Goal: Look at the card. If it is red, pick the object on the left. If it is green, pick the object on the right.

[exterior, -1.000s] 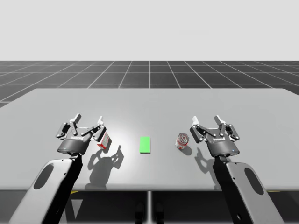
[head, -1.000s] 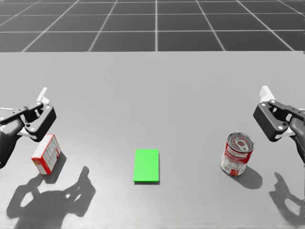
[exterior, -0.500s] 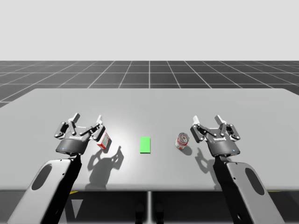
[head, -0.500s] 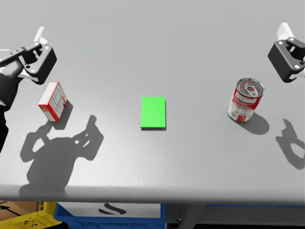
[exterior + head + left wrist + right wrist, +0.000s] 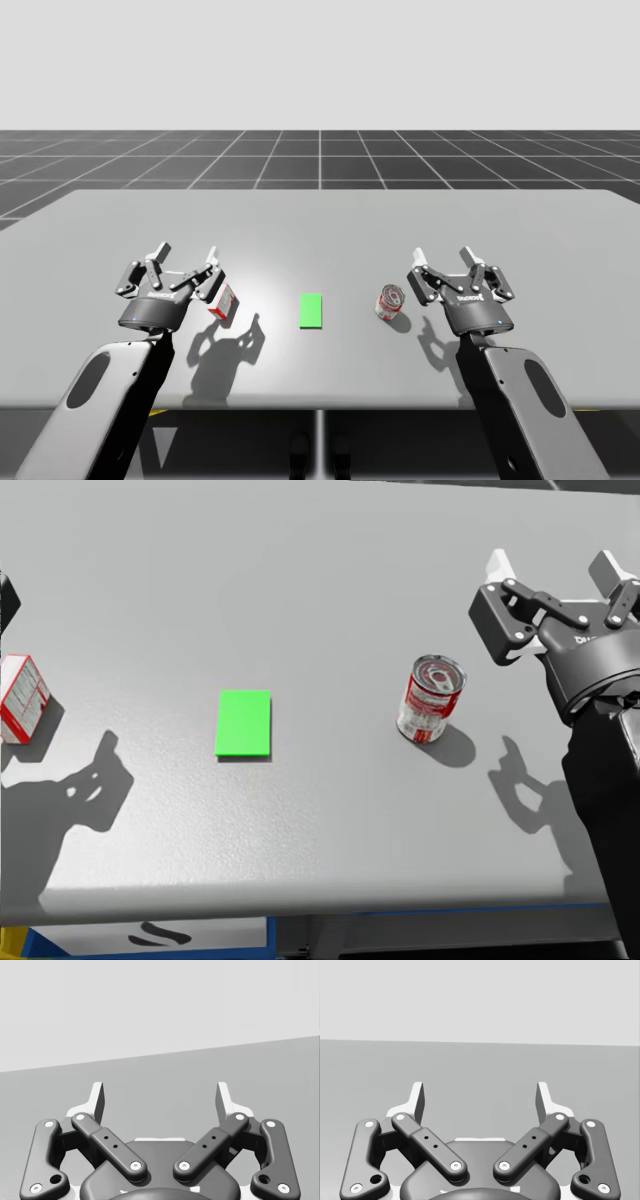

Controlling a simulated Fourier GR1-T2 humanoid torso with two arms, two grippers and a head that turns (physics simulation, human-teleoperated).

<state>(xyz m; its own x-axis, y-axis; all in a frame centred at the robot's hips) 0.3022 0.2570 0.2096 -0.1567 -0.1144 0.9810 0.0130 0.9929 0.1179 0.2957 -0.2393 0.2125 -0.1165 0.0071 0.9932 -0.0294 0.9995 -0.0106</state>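
Grey table [image 5: 320,215] top runs wide across the high view, with a dark gridded floor [image 5: 320,155] behind it and a pale blank backdrop above. On it I count one box, one card and one can, set in a single row, with my two grippers at the ends of that row.

At the far left my left gripper [image 5: 175,268] hovers with its fingers spread apart and nothing between them; the left wrist view shows the same gap [image 5: 160,1097], with bare table ahead. Just beside it, toward the middle, is the red and white box [image 5: 224,302]; I cannot tell whether they touch. The green card [image 5: 312,310] lies flat at the centre, well apart from both neighbours. Further right the red and white can [image 5: 390,301] stands upright, near my right gripper [image 5: 455,270] but not touching it. That gripper is also spread open and holds nothing.

The head view has the card [image 5: 243,722] and can [image 5: 431,698] with open grey surface between them, and the box [image 5: 20,697] at the picture's left edge. The row sits closer to the table's near edge; a broad stretch of table top lies beyond it up to the far edge, and on both sides out to the corners.
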